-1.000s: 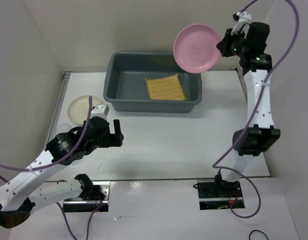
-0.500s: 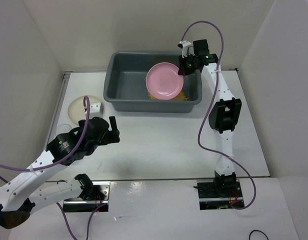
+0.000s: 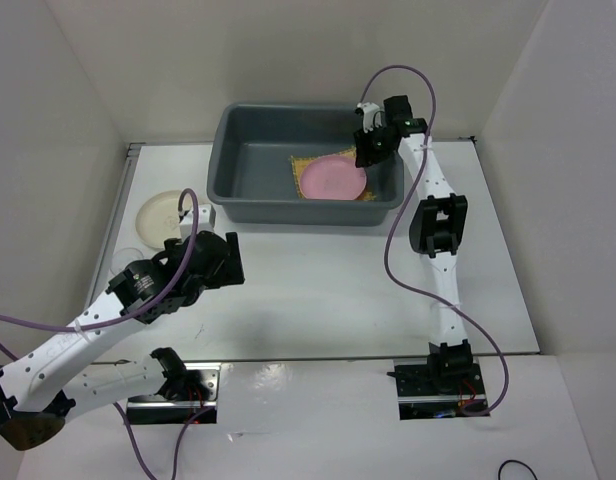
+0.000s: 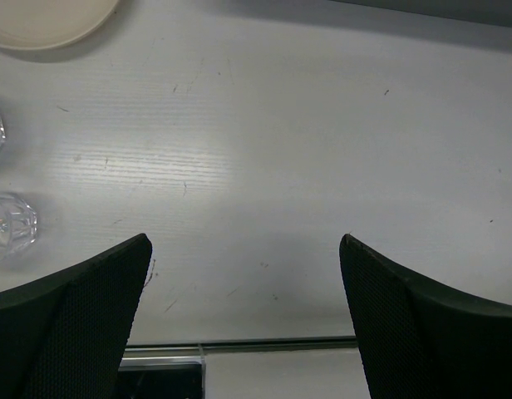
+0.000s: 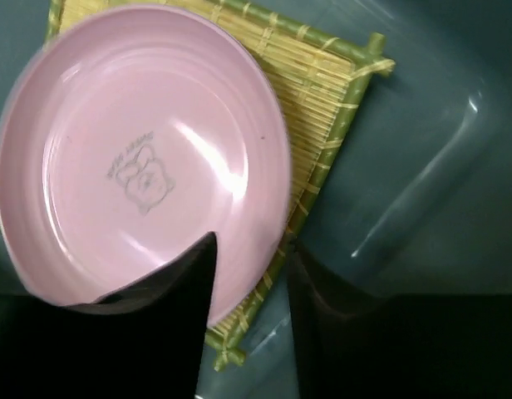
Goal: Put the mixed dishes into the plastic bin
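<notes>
The right tool (image 5: 249, 249) straddles the rim of the round pink plate (image 5: 140, 158) on the square yellow woven mat (image 5: 322, 100) in the dark grey plastic bin (image 5: 422, 183), whether clamped I cannot tell; retreating while pinched could flip it.

Open table (image 3: 318, 270) lies between the arm bases and the bin (image 3: 258, 175). The left gripper (image 4: 243, 245) hangs over it with jaws wide apart, and a cream plate (image 3: 163, 213) and a glass (image 4: 8, 223) stand near its left side. Inside the bin the left half of the floor is free, while a pink plate (image 5: 140, 158) on a mat (image 5: 322, 91) fills the right half, the right gripper (image 5: 249, 243) low there, jaws parted astride its rim.
</notes>
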